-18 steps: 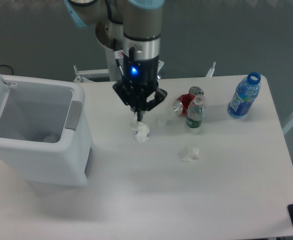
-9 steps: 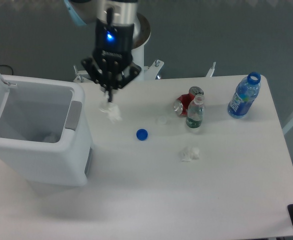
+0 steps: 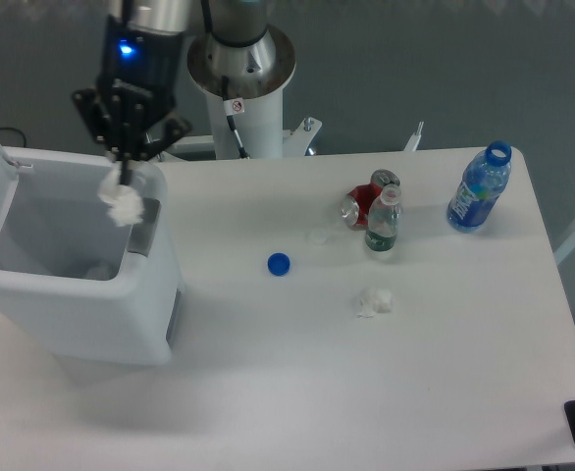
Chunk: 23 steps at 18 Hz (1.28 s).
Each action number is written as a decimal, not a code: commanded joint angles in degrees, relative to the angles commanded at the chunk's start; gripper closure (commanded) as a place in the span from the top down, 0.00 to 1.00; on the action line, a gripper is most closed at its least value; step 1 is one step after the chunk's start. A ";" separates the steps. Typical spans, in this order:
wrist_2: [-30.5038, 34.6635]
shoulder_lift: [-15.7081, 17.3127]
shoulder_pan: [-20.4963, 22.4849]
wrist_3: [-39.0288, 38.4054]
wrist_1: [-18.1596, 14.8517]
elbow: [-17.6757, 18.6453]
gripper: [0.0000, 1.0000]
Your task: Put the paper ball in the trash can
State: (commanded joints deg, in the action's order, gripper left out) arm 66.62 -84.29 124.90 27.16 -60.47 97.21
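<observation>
Dangling from the tool (image 3: pixel 124 175), crumpled white paper ball (image 3: pixel 121 204), over trash can (image 3: pixel 81 314)

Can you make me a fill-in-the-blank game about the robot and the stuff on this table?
1. The end effector holds the paper ball over the open ____.
2. The loose bottle cap on the table is ____ in color.
3. The big bottle at the right has a ____ label.
4. The red can is lying next to the small ____ with a green label.

Missing words: trash can; blue; blue; bottle
</observation>
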 joint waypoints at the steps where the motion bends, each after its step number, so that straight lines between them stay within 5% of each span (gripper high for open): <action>1: 0.00 0.00 -0.70 0.00 0.00 0.17 0.00; 5: -0.09 0.09 -2.73 0.00 -0.09 1.05 0.13; 8: 0.00 -0.09 -3.08 0.26 0.09 1.41 0.41; 9: 0.09 -0.09 -3.08 0.44 0.17 1.41 0.57; 12: 0.09 0.00 -3.08 0.53 0.26 1.32 0.69; 13: 0.17 0.00 -3.08 0.96 0.44 1.23 0.93; 14: 0.18 0.09 -2.99 1.92 0.44 0.97 1.00; 19: 1.84 0.26 -1.68 2.37 0.44 1.23 1.00; 23: 10.35 0.26 -0.53 2.81 0.61 0.62 1.00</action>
State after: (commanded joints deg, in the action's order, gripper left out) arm 76.97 -84.02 124.36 29.97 -59.85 97.82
